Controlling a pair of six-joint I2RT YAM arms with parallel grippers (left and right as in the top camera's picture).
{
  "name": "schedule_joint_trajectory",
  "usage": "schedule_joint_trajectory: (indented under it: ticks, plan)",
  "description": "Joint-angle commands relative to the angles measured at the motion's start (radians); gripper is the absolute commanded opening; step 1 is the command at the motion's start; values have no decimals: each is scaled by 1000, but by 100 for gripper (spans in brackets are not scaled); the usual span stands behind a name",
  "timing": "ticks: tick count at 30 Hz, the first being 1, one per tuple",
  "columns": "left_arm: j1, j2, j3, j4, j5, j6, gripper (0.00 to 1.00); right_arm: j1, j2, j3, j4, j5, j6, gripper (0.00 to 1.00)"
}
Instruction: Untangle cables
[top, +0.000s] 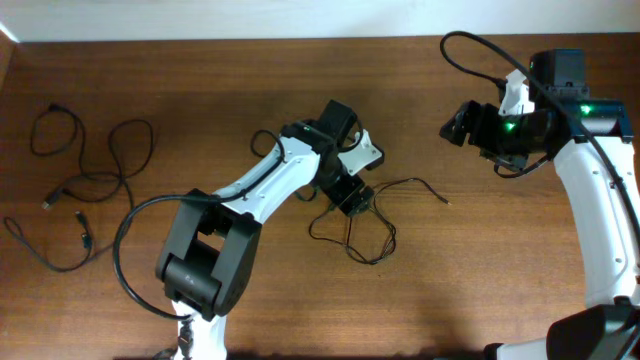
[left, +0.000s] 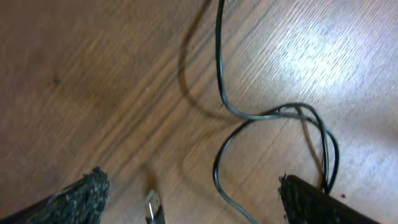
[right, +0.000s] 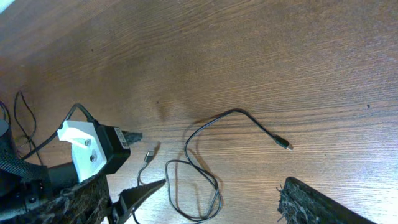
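Overhead, the left gripper (top: 352, 197) sits low over a looped cable (left: 218, 65), jaws spread wide and gripping nothing. A plug (left: 152, 208) lies between its fingers (left: 84, 196). The right gripper (top: 454, 126) hangs well apart from that cable, also spread and empty. More cables (top: 90, 180) sprawl to the left of the left arm.

One cable (right: 236, 111) loops on the table (right: 249, 56), plug (right: 285, 145) lying free.

Brown wooden table (top: 200, 90) — grain showing — with a pale strip (top: 250, 18) along its far edge.
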Motion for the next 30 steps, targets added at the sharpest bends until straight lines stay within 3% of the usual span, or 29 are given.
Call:
schedule_joint_trajectory:
  ticks: [1,4,11,12,13,15,17,22,25,30]
  plan:
    - [-26,18,-28,65,55,51,87,0,3,-5,0,8,-15,89]
    - [-53,53,-29,97,36,53,74,0,3,-5,-2,8,-15,89]
    - [-81,98,-29,87,-53,53,62,0,3,-5,-16,9,-42,89]
    - [-89,98,-29,86,-63,53,52,0,3,-5,-19,9,-42,89]
    - [-97,98,-29,86,-77,53,34,0,3,-5,-19,9,-46,89]
    - [-111,98,-29,86,-87,53,22,0,3,-5,-22,9,-46,89]
    - [-113,96,1,66,-88,52,0,0,3,-5,-30,9,-49,89]
    - [-43,-1,308,-218,-444,-103,0,1,3,-5,-30,8,-49,89]
    - [-15,-85,448,-304,-509,-113,0,1,3,-5,-30,8,-48,89]
    - [-5,-243,542,-262,-515,-176,0,1,3,-5,-30,8,-49,89]
